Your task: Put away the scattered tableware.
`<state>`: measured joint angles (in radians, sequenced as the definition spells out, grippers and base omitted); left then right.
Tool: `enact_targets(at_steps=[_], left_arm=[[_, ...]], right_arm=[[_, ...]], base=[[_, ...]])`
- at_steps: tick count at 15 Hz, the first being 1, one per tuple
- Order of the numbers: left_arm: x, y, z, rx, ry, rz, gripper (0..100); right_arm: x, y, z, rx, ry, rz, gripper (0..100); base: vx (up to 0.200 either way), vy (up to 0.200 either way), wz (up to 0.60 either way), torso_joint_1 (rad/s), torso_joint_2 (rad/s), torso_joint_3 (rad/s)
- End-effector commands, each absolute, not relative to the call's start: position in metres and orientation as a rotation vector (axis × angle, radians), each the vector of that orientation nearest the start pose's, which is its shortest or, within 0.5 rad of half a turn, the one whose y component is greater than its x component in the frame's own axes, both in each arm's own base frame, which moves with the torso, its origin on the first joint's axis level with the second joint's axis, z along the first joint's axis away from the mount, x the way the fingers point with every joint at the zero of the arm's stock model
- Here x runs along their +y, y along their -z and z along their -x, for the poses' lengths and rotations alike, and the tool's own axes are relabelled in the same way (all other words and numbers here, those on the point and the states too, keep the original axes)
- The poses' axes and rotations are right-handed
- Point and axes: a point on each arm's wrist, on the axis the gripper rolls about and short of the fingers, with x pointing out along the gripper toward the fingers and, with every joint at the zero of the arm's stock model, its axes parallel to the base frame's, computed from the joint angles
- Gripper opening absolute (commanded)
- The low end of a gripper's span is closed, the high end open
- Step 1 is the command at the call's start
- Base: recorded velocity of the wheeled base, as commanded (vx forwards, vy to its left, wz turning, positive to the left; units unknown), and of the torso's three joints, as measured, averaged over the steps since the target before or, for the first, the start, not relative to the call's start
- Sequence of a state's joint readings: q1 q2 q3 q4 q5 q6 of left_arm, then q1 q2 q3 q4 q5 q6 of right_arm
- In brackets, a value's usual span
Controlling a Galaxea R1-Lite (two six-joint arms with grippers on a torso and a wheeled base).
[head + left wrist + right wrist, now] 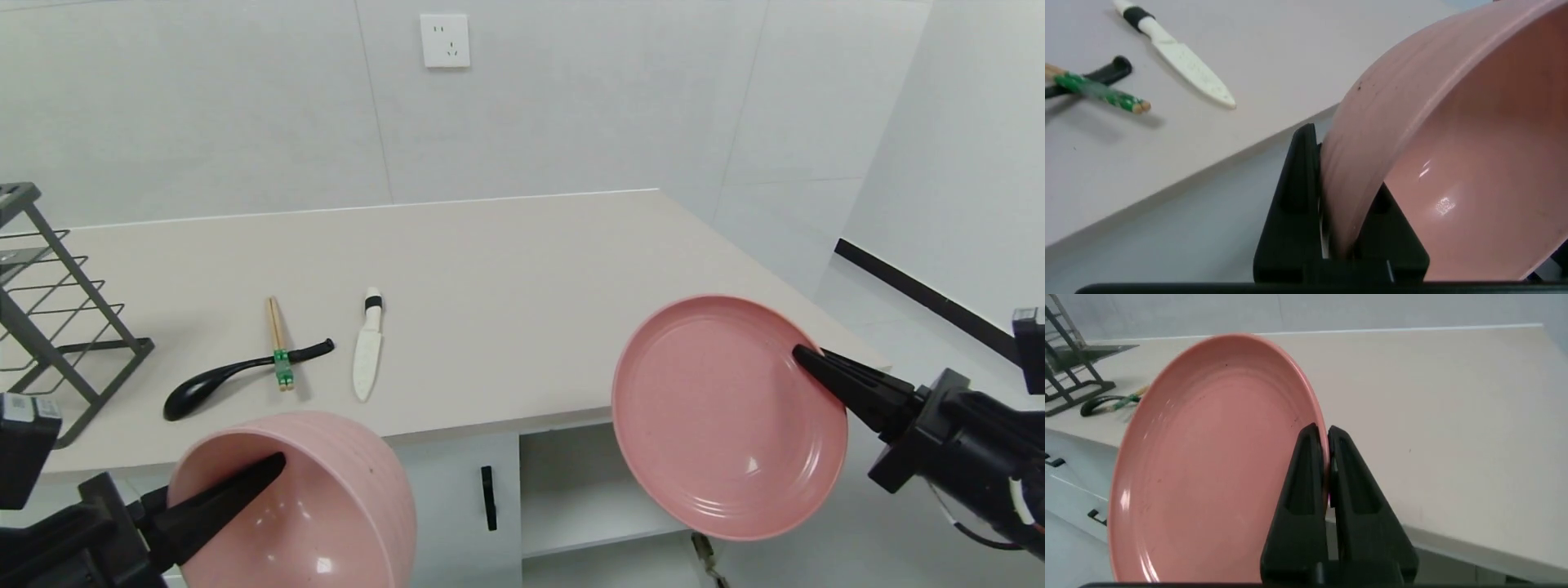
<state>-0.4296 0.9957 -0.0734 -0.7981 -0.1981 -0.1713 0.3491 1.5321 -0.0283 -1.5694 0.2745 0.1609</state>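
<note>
You have the pink bowl tipped on its side at the near left, off the worktop and just in front of its near edge, with the mouth turned towards you. Your left hand is clamped narrow over the bowl's rim, one finger inside against the wall and the other outside.

The pink plate stands almost on edge at the near right, by the worktop's near right corner, with its face turned left and towards you. Your right hand pinches its right rim, fingers nearly together, one on the face and one behind.

On the worktop the white knife lies with its long axis near to far, the black-banded handle at the far end and the tip pointing near. Just left of it the chopsticks lie side by side, also near to far, with a green band at the near end. They cross over the handle of the black spoon, whose handle points right and whose scoop lies near left.

A dark wire rack stands at the worktop's left edge
</note>
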Motion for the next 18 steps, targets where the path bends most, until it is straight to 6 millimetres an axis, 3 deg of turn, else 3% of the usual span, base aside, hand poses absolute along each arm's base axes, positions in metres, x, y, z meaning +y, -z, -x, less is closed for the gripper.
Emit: enact_targets(at_steps=[1, 14, 18], left_arm=[[-0.047, -0.145, -0.093, 0.179, 0.614, 0.151, 0], [-0.047, -0.14, -0.09, 0.197, 0.626, 0.144, 0], [-0.048, -0.14, -0.09, 0.205, 0.625, 0.144, 0]], right_arm=[[0.067, -0.135, -0.165, -0.007, -0.627, -0.158, 0], [0.072, -0.127, -0.162, 0.041, -0.656, -0.154, 0], [0.073, -0.124, -0.164, 0.05, -0.654, -0.118, 0]], base=[[0.0, 0.0, 0.0, -0.154, 0.49, 0.325], [0.0, 0.0, 0.0, -0.091, 0.46, 0.356], [0.0, 0.0, 0.0, 0.001, 0.03, 0.03]])
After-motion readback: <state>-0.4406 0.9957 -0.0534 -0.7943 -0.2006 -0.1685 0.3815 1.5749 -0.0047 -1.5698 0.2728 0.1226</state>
